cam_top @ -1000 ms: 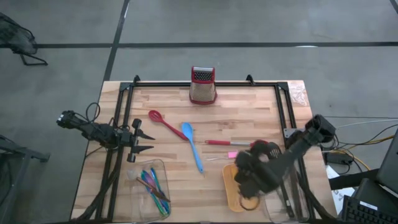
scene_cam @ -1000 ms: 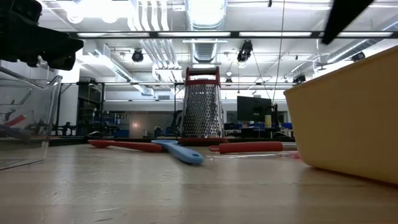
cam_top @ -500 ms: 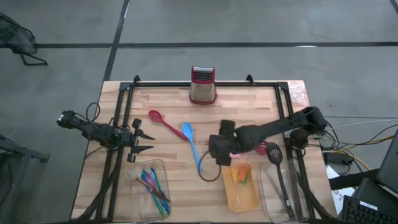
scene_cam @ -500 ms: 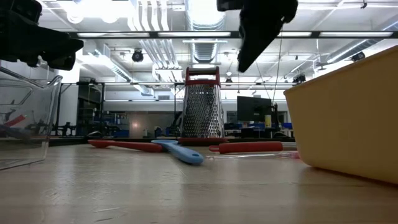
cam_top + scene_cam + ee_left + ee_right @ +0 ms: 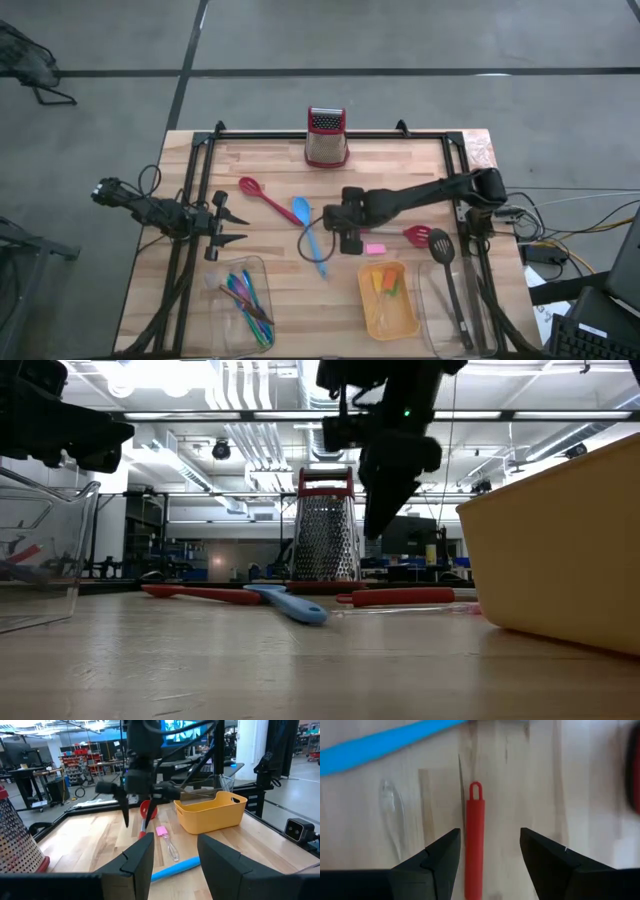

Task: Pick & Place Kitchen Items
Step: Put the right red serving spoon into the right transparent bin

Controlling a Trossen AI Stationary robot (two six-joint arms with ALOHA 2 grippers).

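A red-handled utensil lies flat on the table, its handle [image 5: 474, 840] running toward its red head [image 5: 418, 235]. My right gripper [image 5: 489, 837] hovers open above that handle, pointing steeply down with one finger on each side, and touches nothing; the low view shows my right gripper [image 5: 375, 520] well clear of the tabletop. A blue spoon [image 5: 308, 232] and a red spoon [image 5: 262, 198] lie flat to its left, and a small pink piece [image 5: 375, 249] lies just nearer. My left gripper [image 5: 238, 227] waits open and level at the table's left edge.
An orange tray [image 5: 372, 318] with small orange and green pieces stands near right. Beside it, a clear tray [image 5: 432, 335] holds a black slotted spatula [image 5: 445, 262]. A clear tray [image 5: 262, 270] with coloured sticks stands near left. A metal grater [image 5: 326, 138] stands at the far edge.
My right gripper has swung from above the orange tray at the near right toward the table's left and far side, sinking a little. It has rolled and tipped, and now stands over the red handle. Nothing on the table has moved.
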